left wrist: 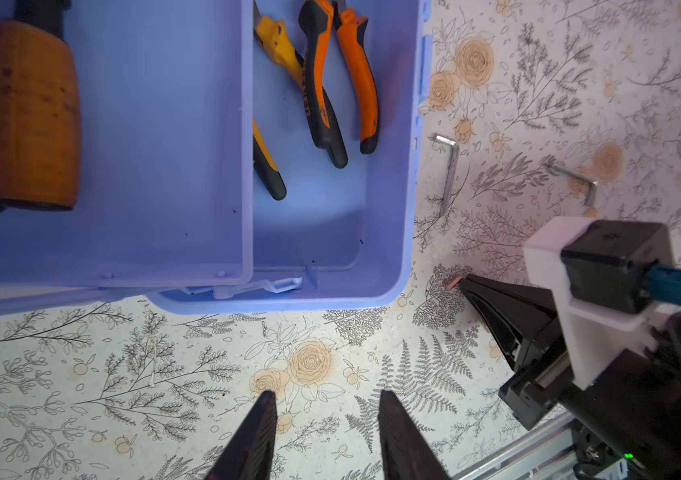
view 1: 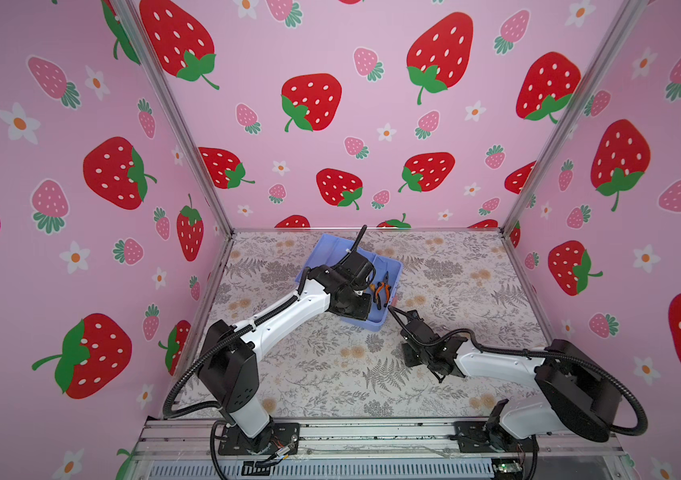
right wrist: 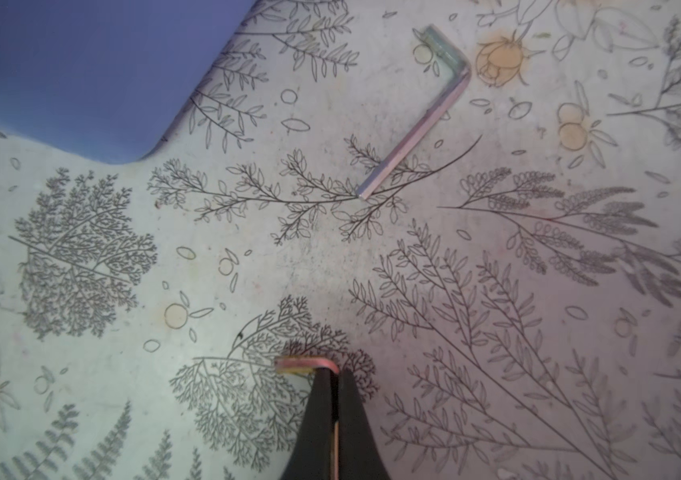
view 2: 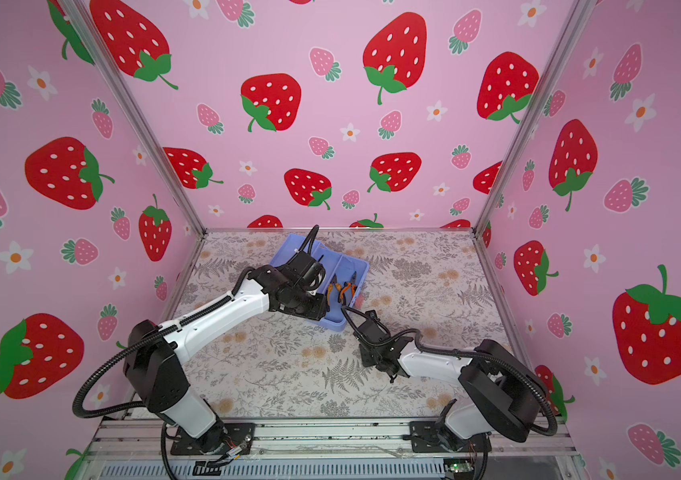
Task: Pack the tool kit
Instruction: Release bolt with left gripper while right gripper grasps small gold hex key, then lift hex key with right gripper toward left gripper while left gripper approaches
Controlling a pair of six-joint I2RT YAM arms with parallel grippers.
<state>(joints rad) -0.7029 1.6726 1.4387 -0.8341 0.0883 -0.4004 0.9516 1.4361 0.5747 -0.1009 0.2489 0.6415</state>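
In both top views the open periwinkle-blue plastic tool box (view 1: 328, 249) sat toward twelve o'clock on the floral-patterned table (view 1: 476, 291), with orange-handled pliers (view 1: 381, 291) inside it. The right pincer (view 1: 391, 308) was just off the box's five o'clock corner.

In the left wrist view the left pincer (left wrist: 326, 415) stood apart and empty above the table near the box. A loose silver hex key (left wrist: 449, 174) lay beside the box wall.

In the right wrist view the right pincer was clamped together on a thin bent hex key (right wrist: 305, 365).
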